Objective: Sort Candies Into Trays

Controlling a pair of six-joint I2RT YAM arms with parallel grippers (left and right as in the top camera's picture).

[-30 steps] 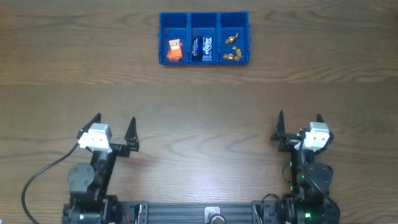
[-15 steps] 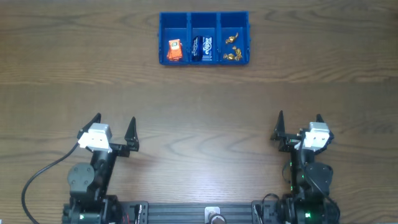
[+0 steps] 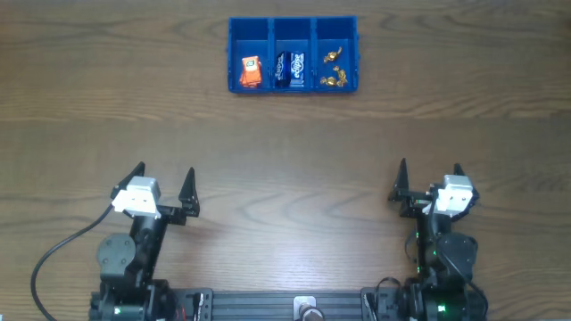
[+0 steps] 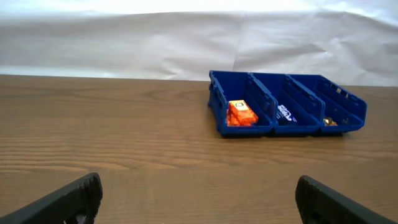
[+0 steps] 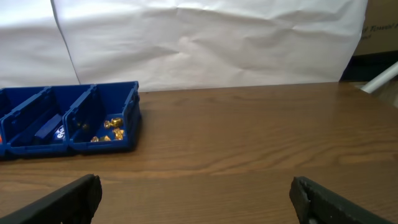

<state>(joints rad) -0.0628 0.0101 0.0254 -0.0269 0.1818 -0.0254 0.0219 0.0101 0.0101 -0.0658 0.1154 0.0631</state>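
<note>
A blue tray [image 3: 293, 30] with three compartments stands at the far middle of the table. Its left compartment holds an orange candy [image 3: 252, 71], the middle one blue-wrapped candies [image 3: 292, 68], the right one small gold candies [image 3: 334, 68]. The left wrist view shows the tray [image 4: 249, 81] with the orange candy [image 4: 241, 114]; the right wrist view shows the tray [image 5: 127, 99] with the gold candies [image 5: 109, 129]. My left gripper [image 3: 164, 185] stands open near the front left, holding nothing. My right gripper [image 3: 429, 180] stands open near the front right, also holding nothing. Both are far from the tray.
A white backdrop [image 5: 199, 43] rises behind the table's far edge. A brown box [image 5: 380, 28] and a pale tube [image 5: 380, 79] sit beyond the table's far right corner. Bare wood [image 3: 285, 169] spans the space between the grippers and the tray.
</note>
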